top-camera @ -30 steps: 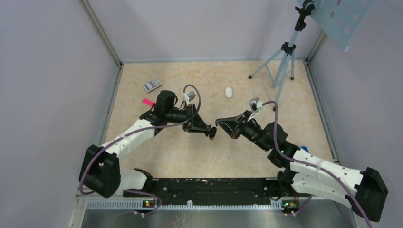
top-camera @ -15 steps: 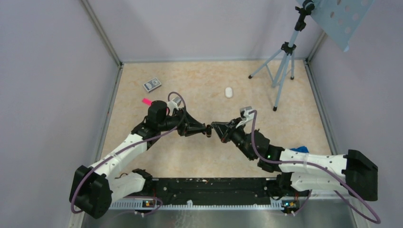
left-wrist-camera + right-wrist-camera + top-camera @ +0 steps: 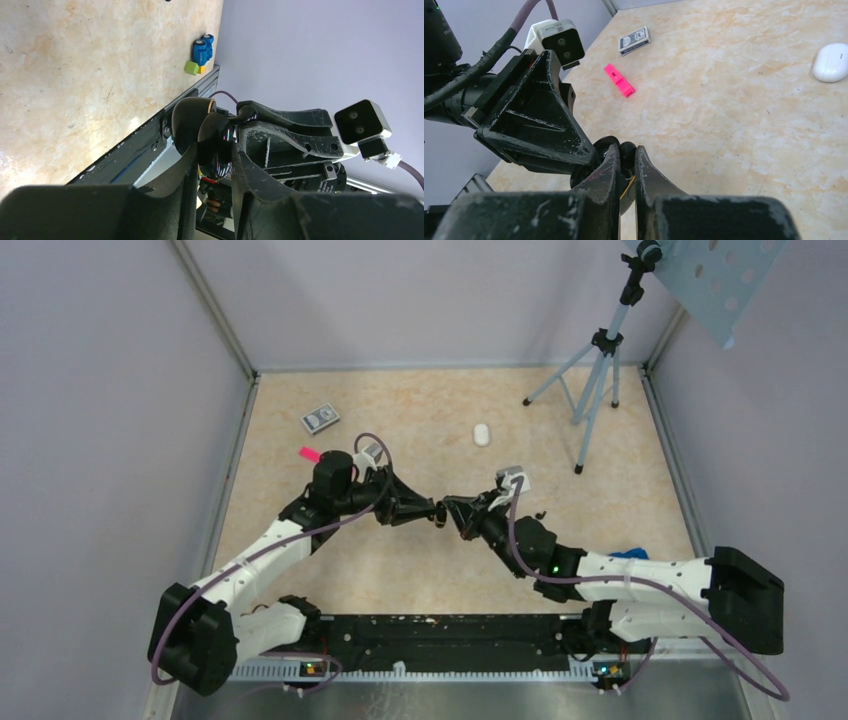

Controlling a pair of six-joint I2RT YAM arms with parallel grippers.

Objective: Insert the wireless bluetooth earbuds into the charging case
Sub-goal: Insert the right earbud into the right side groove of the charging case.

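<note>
Fingers (image 3: 182, 175) of left gripper (image 3: 214, 155) clamped on black charging case (image 3: 215, 142); right gripper (image 3: 626, 156) pinching 1 black earbud (image 3: 627, 148) (card-box (image 3: 634, 40) print illegible).

Left claw (image 3: 437, 512) meeting right claw (image 3: 449, 508), mid-table (image 3: 400, 410)

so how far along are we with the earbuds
Done: the black round case is up off the table, clamped in the left claw. In hand: the right claw pinches a small black bud right at the case. Left: seating it, which the views can't confirm; the white oval object lies untouched farther back.
</note>
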